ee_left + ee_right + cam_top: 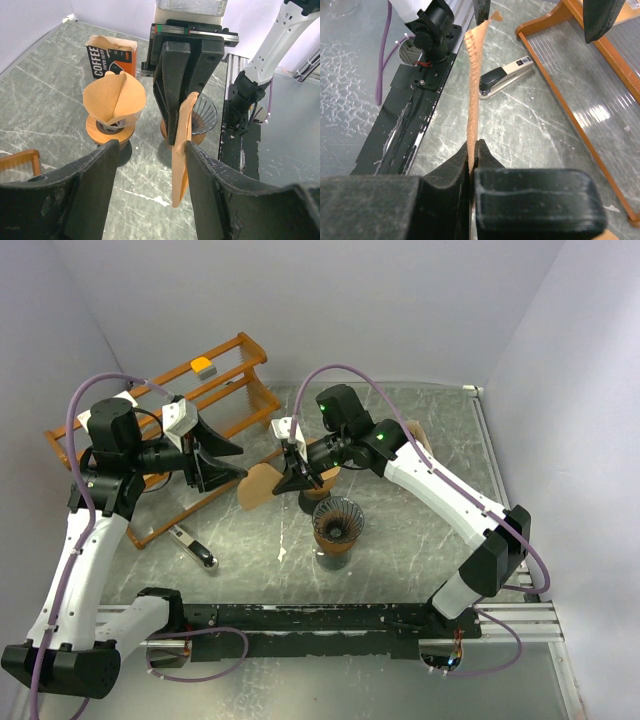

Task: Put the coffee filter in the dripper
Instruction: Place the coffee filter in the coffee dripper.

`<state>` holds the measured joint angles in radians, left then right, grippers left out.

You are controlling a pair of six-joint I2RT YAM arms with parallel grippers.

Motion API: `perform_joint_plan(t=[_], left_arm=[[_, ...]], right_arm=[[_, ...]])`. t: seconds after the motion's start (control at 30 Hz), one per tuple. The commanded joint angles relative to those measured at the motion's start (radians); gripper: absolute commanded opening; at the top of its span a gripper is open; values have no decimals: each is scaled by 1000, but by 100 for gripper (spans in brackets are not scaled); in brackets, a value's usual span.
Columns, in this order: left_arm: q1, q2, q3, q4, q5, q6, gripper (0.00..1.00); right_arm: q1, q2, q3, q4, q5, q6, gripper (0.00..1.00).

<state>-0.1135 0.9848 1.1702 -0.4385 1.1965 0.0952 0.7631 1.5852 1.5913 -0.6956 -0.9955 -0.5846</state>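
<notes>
**Flat filter pinched between two arms, dripper empty**

The coffee filter hangs in the air at the middle of the left wrist view. It is folded flat and seen edge-on as a thin tan strip. The right gripper has its jaws pressed fully together on one edge of the paper. That pinch probably serves to make the sheet stand out stiffly, with its free edge offered to the other arm.

The free edge reaches into the gap of the left gripper, whose jaws stand well apart with nothing in them. The paper runs just beside the finger at the lower right of that view; whether it touches I cannot tell. My reading is that the left arm is lined up to take one ply so the cone can be pulled open, since a flat filter would not seat.

In the overhead view the filter sits near the centre of the frame. It is up and to the left of the empty glass dripper on its wooden base, near it but not over it.

Left of centre in the left wrist view, a second dripper already carries an opened filter. The filter box stands behind it.

Further out, a wooden rack fills the upper left of the overhead view. A stapler-like tool lies on the marbled table.
</notes>
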Motion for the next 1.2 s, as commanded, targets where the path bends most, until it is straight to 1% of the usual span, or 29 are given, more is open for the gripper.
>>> perform_joint_plan(t=[0.0, 0.67, 0.87, 1.17], left_arm=[[9, -4, -14, 33, 7, -17, 67], [13, -30, -44, 28, 5, -2, 71], [17, -34, -51, 27, 8, 4, 70], [18, -45, -81, 20, 40, 28, 66]], right_arm=[[6, -9, 12, -10, -1, -16, 0], [5, -29, 5, -5, 0, -18, 0], [6, -41, -9, 0, 7, -25, 0], [2, -49, -7, 28, -8, 4, 0]])
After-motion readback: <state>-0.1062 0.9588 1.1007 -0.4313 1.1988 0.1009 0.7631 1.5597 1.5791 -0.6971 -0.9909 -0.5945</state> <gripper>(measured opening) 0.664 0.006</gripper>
